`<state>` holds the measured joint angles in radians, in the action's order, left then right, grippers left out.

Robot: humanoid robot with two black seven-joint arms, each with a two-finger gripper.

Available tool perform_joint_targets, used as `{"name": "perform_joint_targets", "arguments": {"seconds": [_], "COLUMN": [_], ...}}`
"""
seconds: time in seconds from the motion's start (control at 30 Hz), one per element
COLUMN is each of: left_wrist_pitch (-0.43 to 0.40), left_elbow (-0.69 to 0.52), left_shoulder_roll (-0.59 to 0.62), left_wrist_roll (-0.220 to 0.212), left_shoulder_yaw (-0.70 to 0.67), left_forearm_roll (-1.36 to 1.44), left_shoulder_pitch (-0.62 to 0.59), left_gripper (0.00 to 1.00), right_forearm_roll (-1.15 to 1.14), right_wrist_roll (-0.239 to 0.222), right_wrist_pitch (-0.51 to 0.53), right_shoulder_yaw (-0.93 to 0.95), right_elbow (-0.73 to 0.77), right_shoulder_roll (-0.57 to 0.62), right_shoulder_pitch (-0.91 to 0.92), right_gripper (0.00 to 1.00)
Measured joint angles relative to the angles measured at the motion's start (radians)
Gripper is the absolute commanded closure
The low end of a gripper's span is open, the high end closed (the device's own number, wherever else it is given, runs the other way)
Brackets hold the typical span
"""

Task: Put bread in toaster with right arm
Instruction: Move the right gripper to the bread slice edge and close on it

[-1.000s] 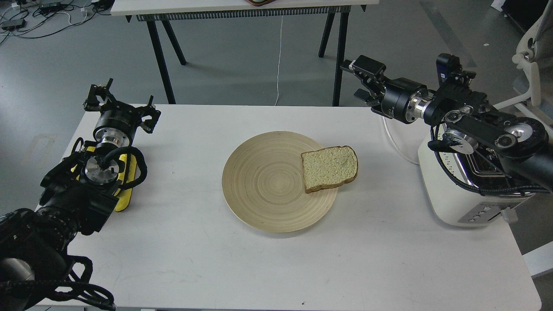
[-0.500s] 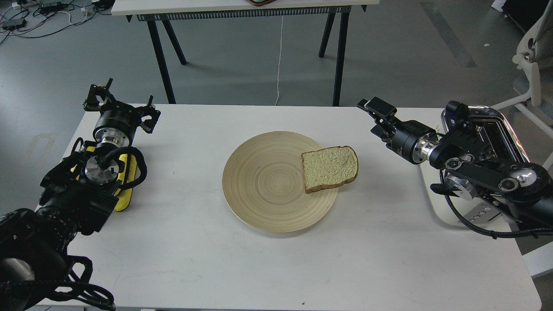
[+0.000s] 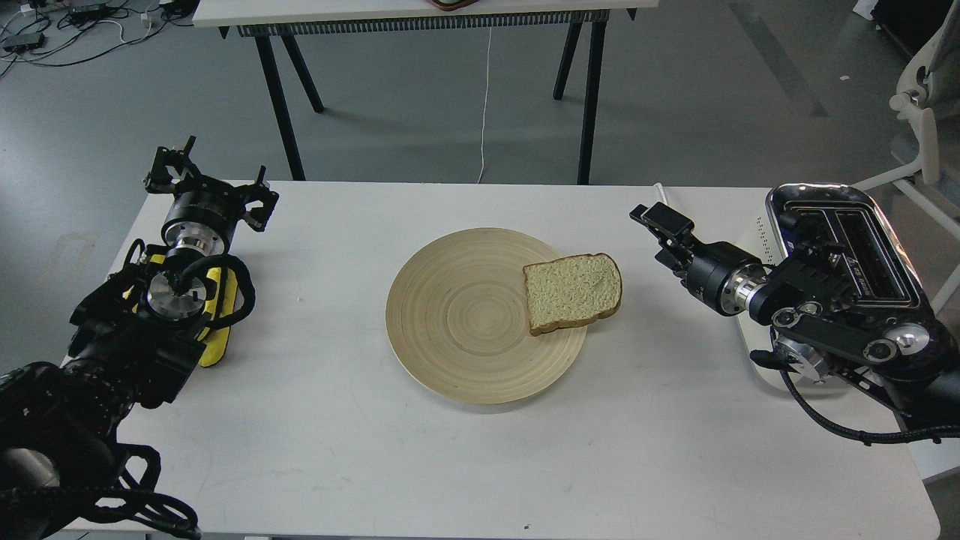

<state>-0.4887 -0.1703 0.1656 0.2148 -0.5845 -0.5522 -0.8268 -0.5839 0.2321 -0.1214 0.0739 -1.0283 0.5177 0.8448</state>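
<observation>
The bread (image 3: 572, 291) lies flat on the right rim of a round wooden plate (image 3: 450, 322), its crust edge overhanging the rim. The toaster (image 3: 846, 238) stands at the table's right edge, chrome top and two slots showing, its lower body partly hidden by my right arm. My right gripper (image 3: 660, 237) is low over the table, just right of the bread and apart from it, pointing left, open and empty. My left gripper (image 3: 210, 178) rests at the far left of the table, open and empty.
A white cord (image 3: 660, 196) runs on the table behind my right gripper. A second table on black legs (image 3: 285, 112) stands behind. A white chair (image 3: 922, 112) is at the far right. Cables lie on the floor at top left.
My right arm has come down from above the toaster and moved toward the bread, uncovering the toaster's top. The bread, plate and left arm have not moved.
</observation>
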Motion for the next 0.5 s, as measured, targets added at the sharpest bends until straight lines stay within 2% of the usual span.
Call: {"name": "perform_joint_targets", "arguments": {"seconds": [0.5], "left_wrist_pitch": [0.000], "left_elbow": [0.000], "left_shoulder_roll": [0.000], "left_wrist_roll": [0.000], "left_shoulder_yaw": [0.000], "left_forearm_roll": [0.000], "left_shoulder_pitch": [0.000], "left_gripper": [0.00], "right_forearm_roll": [-0.004], "right_wrist_roll": [-0.001], "right_wrist_pitch": [-0.001], "right_shoulder_yaw": [-0.008], "right_elbow": [0.029], "right_shoulder_roll": [-0.065], "right_shoulder_pitch": [-0.062], "right_gripper": [0.03]}}
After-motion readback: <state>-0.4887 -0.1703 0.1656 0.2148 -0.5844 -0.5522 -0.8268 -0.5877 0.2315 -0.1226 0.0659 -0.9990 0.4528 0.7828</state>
